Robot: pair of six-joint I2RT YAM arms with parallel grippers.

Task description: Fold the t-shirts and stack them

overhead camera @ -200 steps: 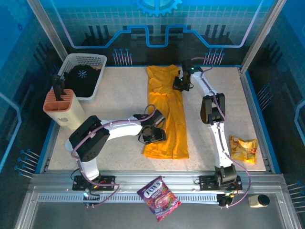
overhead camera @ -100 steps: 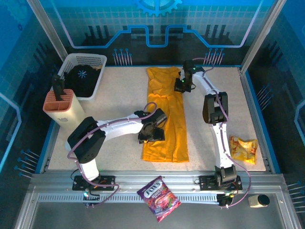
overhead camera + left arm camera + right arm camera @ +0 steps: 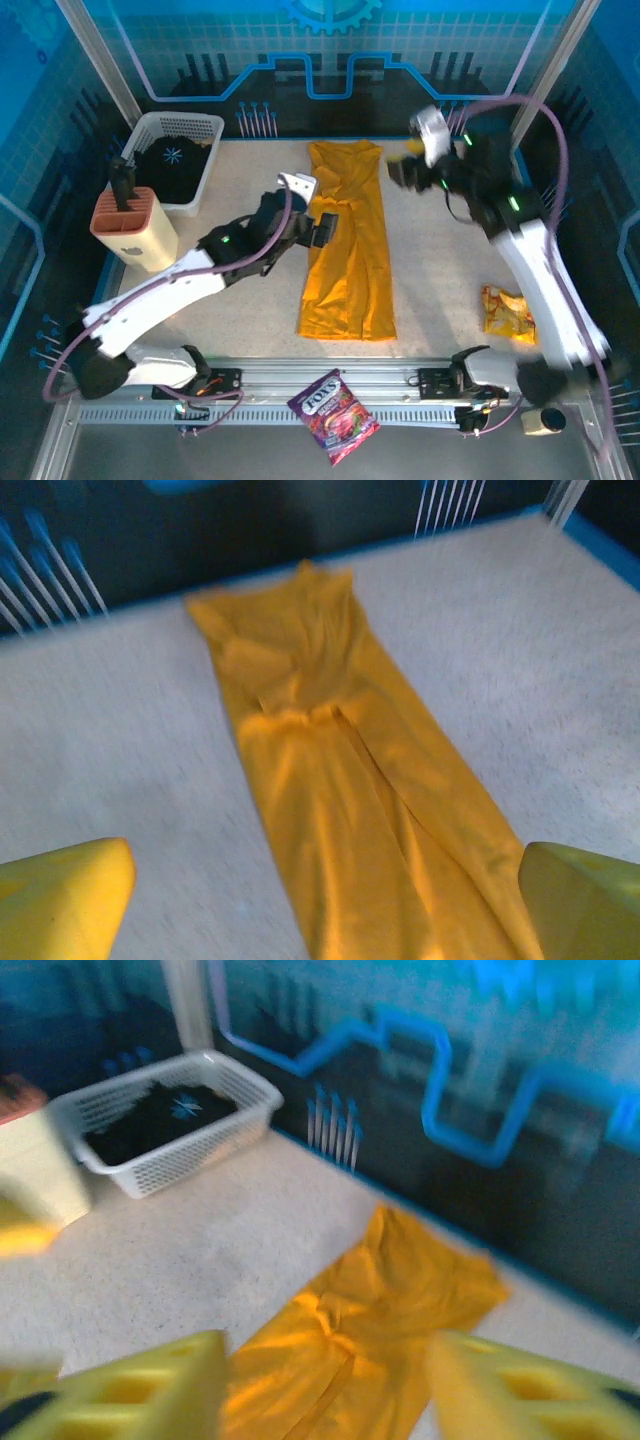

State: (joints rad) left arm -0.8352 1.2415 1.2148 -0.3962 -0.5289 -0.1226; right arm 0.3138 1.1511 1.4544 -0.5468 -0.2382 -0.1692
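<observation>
Left gripper (image 3: 318, 226): fingers (image 3: 70, 890) spread wide, nothing between them, poised at the left edge of the t-shirt (image 3: 345, 250), toward its far half. Right gripper (image 3: 403, 168): fingers (image 3: 130, 1390) apart too, empty, just off the far right corner. T-shirt lies flat mid-table (image 3: 450, 280) as a narrow strip, long axis running near to far. Left gripper sits closer; a crosswise fold looks due next.

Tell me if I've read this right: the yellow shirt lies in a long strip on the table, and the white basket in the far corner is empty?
One thing is wrong: the white basket is not empty. The top external view shows a dark item in it. The t-shirt does lie in a long strip on the table.
</observation>
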